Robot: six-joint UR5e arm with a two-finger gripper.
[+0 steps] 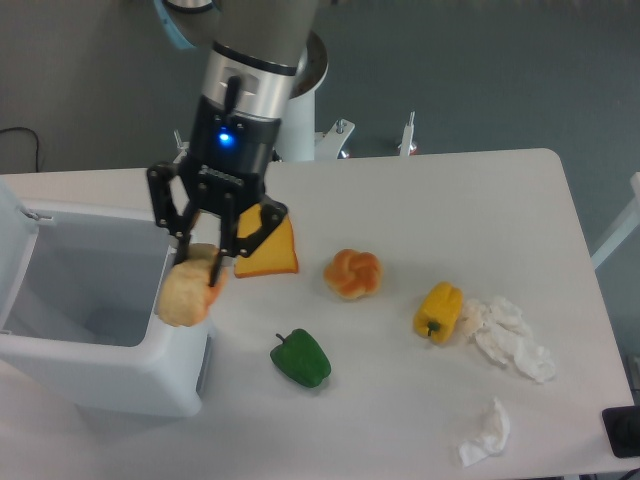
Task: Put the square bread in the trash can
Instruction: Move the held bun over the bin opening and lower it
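Observation:
The square bread (pixel 183 293) is a pale beige lumpy chunk with an orange-tinged right side. My gripper (pixel 200 262) is shut on its top and holds it at the right rim of the trash can (pixel 100 375). The can is a large white bin at the table's left, open, with its lid (pixel 12 225) standing up at the far left. The bread hangs over the bin's right wall, partly above the opening. The bin's inside looks bare where it shows.
A flat orange toast slice (pixel 270 252) lies just right of the gripper. A knotted orange bun (pixel 352 273), a green pepper (pixel 300 358), a yellow pepper (pixel 438 311) and crumpled white tissues (pixel 510 335) (pixel 487 432) lie further right.

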